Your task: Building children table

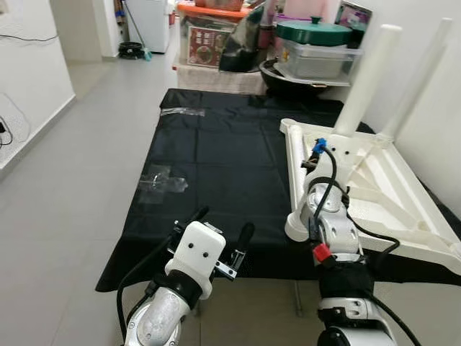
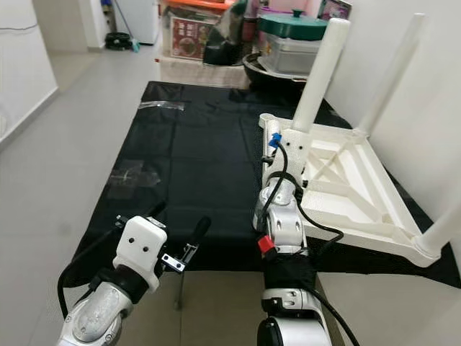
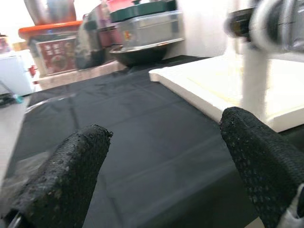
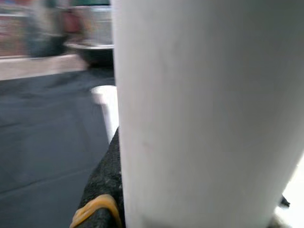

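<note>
A white children's table (image 1: 389, 209) lies upside down on a black sheet (image 1: 216, 151), at its right side. One white leg rises from its far end, and a second leg (image 2: 443, 227) stands at the near right corner. My right gripper (image 1: 335, 148) is shut around a loose leg held above the table. That leg (image 4: 199, 109) looms close in the right wrist view, with one black finger (image 4: 102, 190) pressed against it. My left gripper (image 1: 223, 223) hovers open over the sheet's near edge, its fingers (image 3: 66, 175) wide apart and holding nothing.
Clear plastic wrappers (image 1: 162, 180) (image 1: 181, 111) lie on the sheet's left part. Boxes, a dark bowl and a green-lidded container (image 1: 317, 43) crowd the far end. A white wall (image 1: 418, 21) stands close behind the table on the right. Grey tiled floor (image 1: 72, 180) stretches to the left.
</note>
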Motion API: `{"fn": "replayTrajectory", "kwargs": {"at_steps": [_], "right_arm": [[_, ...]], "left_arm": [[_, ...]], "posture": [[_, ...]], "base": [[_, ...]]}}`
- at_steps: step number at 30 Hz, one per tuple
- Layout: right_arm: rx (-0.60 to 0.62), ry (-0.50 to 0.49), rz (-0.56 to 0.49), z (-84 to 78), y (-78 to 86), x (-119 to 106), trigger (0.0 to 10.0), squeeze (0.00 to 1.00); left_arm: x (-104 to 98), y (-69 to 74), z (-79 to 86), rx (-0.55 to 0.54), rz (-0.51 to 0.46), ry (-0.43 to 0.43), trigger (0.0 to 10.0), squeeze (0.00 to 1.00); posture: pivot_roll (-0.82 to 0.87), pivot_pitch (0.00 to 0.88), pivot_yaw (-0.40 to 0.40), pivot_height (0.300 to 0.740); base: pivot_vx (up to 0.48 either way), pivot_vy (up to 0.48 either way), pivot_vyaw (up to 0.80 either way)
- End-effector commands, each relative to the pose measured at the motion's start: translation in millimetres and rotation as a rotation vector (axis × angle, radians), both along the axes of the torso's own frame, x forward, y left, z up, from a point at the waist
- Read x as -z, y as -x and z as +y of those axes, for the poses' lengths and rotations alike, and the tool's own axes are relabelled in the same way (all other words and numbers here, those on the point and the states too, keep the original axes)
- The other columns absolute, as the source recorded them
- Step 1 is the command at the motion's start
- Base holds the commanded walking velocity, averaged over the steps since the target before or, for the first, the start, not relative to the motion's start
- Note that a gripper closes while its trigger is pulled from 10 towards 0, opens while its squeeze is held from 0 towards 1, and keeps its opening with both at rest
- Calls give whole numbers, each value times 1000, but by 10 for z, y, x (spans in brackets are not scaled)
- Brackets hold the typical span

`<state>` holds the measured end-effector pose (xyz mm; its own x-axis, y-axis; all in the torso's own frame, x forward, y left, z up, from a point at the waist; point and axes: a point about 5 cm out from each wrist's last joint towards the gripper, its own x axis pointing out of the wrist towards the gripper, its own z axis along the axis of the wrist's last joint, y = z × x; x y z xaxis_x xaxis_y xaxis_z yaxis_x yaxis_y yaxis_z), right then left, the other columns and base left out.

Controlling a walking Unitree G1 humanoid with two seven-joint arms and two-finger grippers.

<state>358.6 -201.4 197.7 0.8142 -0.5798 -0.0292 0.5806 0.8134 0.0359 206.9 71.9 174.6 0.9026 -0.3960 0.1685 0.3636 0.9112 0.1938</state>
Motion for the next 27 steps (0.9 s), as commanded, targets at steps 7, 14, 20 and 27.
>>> {"fn": "replayTrajectory", "kwargs": {"at_steps": [7, 14, 20, 27], "right_arm": [[246, 0, 93, -308, 103, 132, 10000, 0], [-83, -19, -20, 122, -10, 47, 10000, 0], [-107, -17, -10, 141, -31, 70, 10000, 0], [-120, -9, 26, 139, -34, 135, 10000, 0]], "left_arm": [[8, -1, -13, 4, -1, -6, 10000, 0], [5, -11, -8, 2, -2, -8, 10000, 0], [3, -16, -4, 1, -4, -9, 10000, 0], [5, -10, -3, 3, -2, -8, 10000, 0]], "posture": [[131, 28, -107, 740], [135, 28, -108, 740], [133, 29, -109, 740], [131, 31, -104, 740]], "base": [[0, 0, 0], [0, 0, 0], [0, 0, 0], [0, 0, 0]]}}
